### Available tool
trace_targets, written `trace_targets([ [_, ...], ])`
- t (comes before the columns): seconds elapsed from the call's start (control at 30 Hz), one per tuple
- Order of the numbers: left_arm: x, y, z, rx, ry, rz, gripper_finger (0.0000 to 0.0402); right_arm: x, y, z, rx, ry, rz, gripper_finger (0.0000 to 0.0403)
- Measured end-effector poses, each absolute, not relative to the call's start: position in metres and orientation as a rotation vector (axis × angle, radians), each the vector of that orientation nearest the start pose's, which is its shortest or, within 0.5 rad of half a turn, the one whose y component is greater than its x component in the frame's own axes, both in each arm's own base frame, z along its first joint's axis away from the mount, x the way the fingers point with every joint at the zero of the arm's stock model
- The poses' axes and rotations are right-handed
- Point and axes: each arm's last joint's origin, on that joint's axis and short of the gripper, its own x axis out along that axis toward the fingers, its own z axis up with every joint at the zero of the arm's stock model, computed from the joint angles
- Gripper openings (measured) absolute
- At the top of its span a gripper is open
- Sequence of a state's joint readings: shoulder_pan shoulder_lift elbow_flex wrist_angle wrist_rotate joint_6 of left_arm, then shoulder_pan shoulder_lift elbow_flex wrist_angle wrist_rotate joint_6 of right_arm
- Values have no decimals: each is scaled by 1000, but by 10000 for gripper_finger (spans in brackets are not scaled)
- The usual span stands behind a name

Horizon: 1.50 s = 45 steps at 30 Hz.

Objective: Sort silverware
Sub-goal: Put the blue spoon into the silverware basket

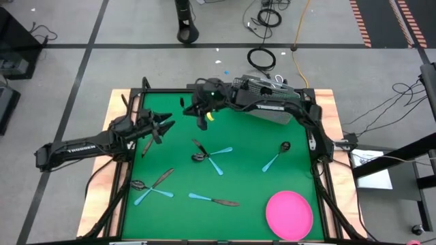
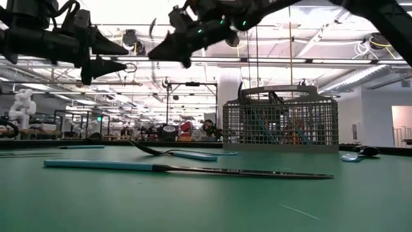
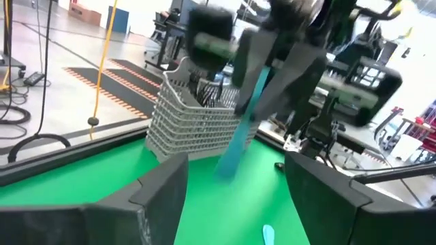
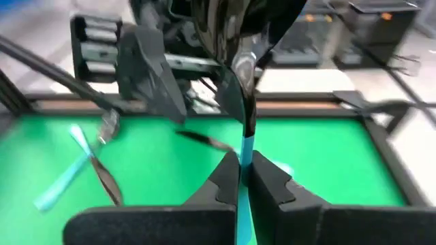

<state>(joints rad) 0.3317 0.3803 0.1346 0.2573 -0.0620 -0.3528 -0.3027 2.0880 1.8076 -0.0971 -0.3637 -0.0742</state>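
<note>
This is a robotics lab in a big industrial hall. The grey concrete floor has black loose cables and orange-black striped safety tape. Behind the green-topped desk stand a white humanoid robot and metal equipment racks under ceiling strip lights.

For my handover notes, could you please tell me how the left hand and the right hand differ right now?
The left hand is open and empty; the right hand is shut on a blue-handled utensil. The left hand sits at the mat's left side, the right hand farther back toward the caddy. Both hang above the green mat.
</note>
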Motion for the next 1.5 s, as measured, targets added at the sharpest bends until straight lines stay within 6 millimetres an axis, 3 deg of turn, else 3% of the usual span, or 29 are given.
trace_targets([
  [0.23, 115, 39, 191, -471, 5, 414, 247, 429, -142, 312, -17, 459, -43, 0],
  [0.47, 122, 28, 173, -505, 178, 431, 247, 350, -145, 320, -3, 401, -270, 0],
  [0.67, 131, 17, 163, -456, 276, 438, 247, 278, -135, 317, 26, 364, -560, 0],
  [0.87, 139, 14, 160, -404, 300, 414, 247, 231, -132, 299, 99, 369, -729, 0],
  [1.1, 143, 14, 157, -396, 310, 406, 247, 201, -126, 281, 152, 446, -880, 0],
  [1.5, 144, 14, 157, -387, 320, 402, 247, 190, -123, 244, 200, 539, -999, 0],
])
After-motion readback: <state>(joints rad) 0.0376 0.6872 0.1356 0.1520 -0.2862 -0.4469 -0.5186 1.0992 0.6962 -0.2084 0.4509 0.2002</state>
